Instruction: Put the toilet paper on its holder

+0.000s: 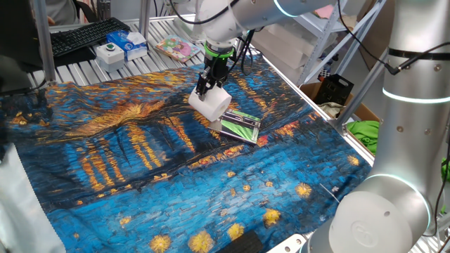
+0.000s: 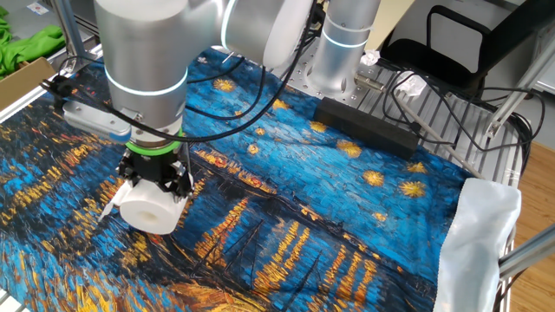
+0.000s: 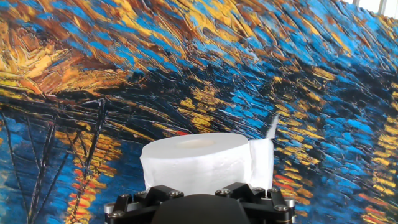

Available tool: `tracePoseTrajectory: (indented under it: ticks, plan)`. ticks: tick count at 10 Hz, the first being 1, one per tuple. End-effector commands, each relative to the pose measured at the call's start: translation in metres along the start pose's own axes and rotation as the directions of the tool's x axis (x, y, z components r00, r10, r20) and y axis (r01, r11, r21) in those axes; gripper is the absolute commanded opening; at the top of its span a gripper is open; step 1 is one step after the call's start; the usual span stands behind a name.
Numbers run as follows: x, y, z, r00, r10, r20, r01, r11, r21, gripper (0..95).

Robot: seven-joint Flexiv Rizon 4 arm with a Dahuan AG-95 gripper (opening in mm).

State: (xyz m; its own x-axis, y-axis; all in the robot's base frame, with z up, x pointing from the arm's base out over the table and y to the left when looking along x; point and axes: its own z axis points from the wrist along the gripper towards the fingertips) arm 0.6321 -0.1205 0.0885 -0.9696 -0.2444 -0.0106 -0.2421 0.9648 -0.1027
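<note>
Gripper (image 1: 210,91) points straight down, claw spread wide and clamped across the toilet paper (image 1: 209,104), so the roll hangs on its side, flat end out; judging by that, the pose suits lowering it onto the holder (image 1: 240,126). Roll sits mid-table, just above the cloth, beside the holder's near end; contact between them I can't tell. Roll: plump, soft white, small core, loose tail sheet flapping off one side. Holder: flat green striped rectangle, shiny metal edges, lying flat. Tablecloth (image 1: 126,154): painted starry-night print, slightly wrinkled. Soft paper probably squashes under grip.
</note>
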Motion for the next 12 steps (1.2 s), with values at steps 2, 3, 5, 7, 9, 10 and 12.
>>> tracePoseTrajectory:
  ticks: [2, 3, 5, 7, 9, 10, 12]
  plan:
    - [0.009, 0.001, 0.000, 1.000, 0.002, -0.003, -0.002, 1.000, -0.003, 0.0]
    - [0.013, 0.002, 0.000, 1.000, 0.002, -0.005, -0.002, 1.000, -0.006, 0.0]
    - [0.020, 0.003, 0.000, 1.000, 0.002, -0.004, -0.002, 1.000, -0.007, 0.0]
    - [0.024, 0.003, -0.001, 1.000, 0.002, -0.002, -0.002, 1.000, -0.009, 0.0]
    - [0.024, 0.003, -0.001, 1.000, 0.002, 0.004, -0.002, 1.000, -0.012, 0.0]
    - [0.024, 0.003, -0.001, 1.000, 0.002, 0.007, -0.002, 1.000, -0.017, 0.0]
    - [0.024, 0.002, 0.000, 1.000, 0.003, 0.015, -0.003, 0.999, -0.034, 0.0]
